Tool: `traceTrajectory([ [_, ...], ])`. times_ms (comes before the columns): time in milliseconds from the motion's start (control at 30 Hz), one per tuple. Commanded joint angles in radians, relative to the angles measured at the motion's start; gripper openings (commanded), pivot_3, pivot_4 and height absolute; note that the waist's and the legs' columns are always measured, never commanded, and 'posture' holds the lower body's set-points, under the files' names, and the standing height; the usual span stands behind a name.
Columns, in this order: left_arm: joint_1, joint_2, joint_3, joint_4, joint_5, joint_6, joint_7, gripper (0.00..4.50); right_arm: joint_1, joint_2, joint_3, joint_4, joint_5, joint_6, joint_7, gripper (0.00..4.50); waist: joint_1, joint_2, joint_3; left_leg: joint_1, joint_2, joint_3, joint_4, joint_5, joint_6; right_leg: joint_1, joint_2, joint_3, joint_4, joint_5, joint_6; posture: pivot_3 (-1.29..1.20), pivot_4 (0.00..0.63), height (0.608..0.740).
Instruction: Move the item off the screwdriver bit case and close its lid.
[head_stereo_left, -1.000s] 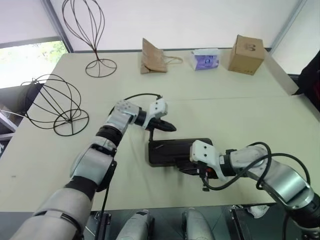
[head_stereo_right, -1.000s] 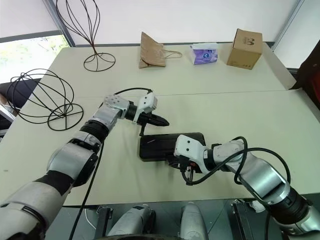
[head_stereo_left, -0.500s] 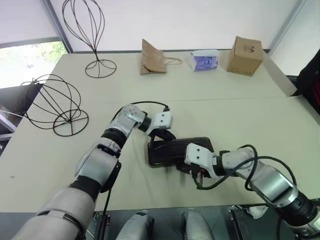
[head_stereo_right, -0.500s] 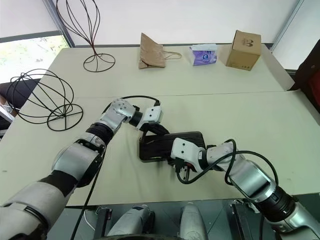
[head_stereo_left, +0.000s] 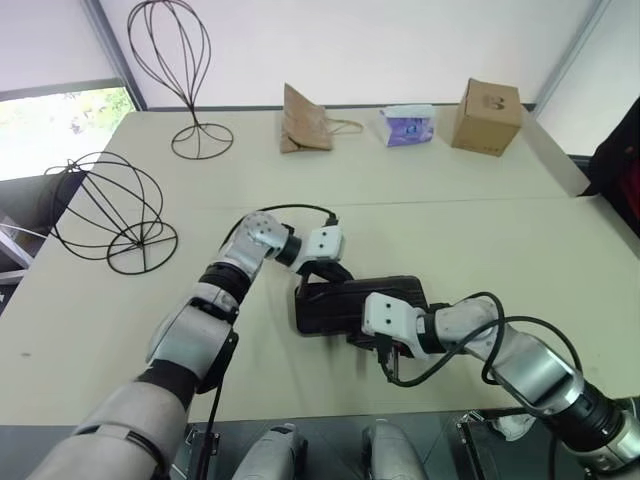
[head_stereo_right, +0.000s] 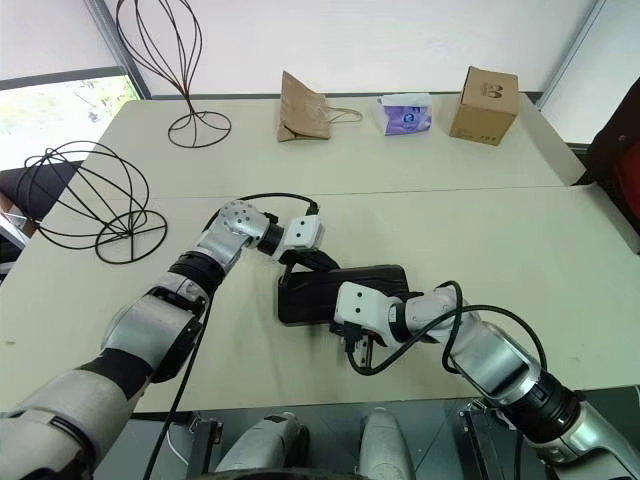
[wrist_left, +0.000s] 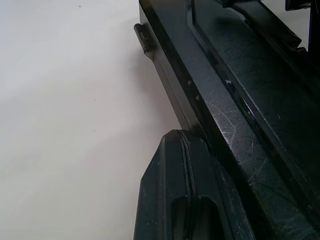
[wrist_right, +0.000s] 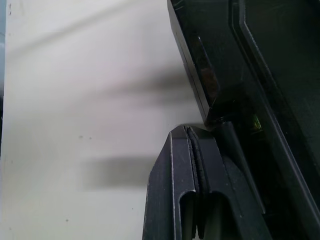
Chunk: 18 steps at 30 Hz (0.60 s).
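The case (head_stereo_left: 352, 303) is seen lying flat on the bench (head_stereo_left: 480, 230), its lid (wrist_left: 260, 130) down over it. The left gripper (head_stereo_left: 327, 270) is set against the case's far edge and the right gripper (head_stereo_left: 385, 345) against its near edge; the fingers of both are pressed together, with nothing held. The wire sphere (head_stereo_left: 108, 210) stands well apart, near the bench's left edge.

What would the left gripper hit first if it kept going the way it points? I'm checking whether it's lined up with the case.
Probably the screwdriver bit case: the shut left gripper already sits against its far edge, pointing down onto it.
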Motion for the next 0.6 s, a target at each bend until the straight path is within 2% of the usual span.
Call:
traceTrajectory([
  [33, 0.057, -0.054, -0.08, 0.03, 0.051, -0.05, -0.093, 0.0, -0.033, -0.046, -0.094, 0.039, -0.06, 0.069, -0.058, 0.04, 0.004, 0.0, 0.0, 0.0, 0.0, 0.0, 0.0, 0.0, 0.0, 0.0, 0.0, 0.0, 0.0, 0.0, 0.0, 0.0, 0.15, 0.74],
  [267, 0.029, -0.068, -0.07, 0.097, 0.096, -0.123, 0.046, 0.0, -0.017, -0.119, -0.141, -0.121, 0.009, 0.146, -0.009, 0.04, 0.011, 0.001, 0.0, 0.0, -0.002, -0.001, 0.001, -0.001, 0.001, 0.001, -0.001, 0.0, -0.001, 0.0, 0.0, 0.0, 0.15, 0.74],
  [367, 0.015, -0.078, -0.062, 0.124, 0.108, -0.142, 0.083, 0.0, -0.007, -0.147, -0.134, -0.125, 0.003, 0.14, -0.004, 0.04, 0.019, 0.001, 0.0, 0.0, -0.002, -0.002, 0.002, -0.001, 0.001, 0.003, -0.002, 0.0, -0.002, 0.0, 0.0, 0.0, 0.15, 0.74],
  [600, 0.019, -0.099, -0.059, 0.139, 0.109, -0.146, 0.07, 0.0, -0.034, -0.088, -0.107, -0.051, -0.024, 0.131, -0.045, 0.04, 0.033, 0.0, -0.001, 0.003, -0.003, -0.001, 0.003, -0.001, 0.001, 0.006, -0.002, 0.0, -0.003, 0.0, 0.0, 0.0, 0.15, 0.74],
])
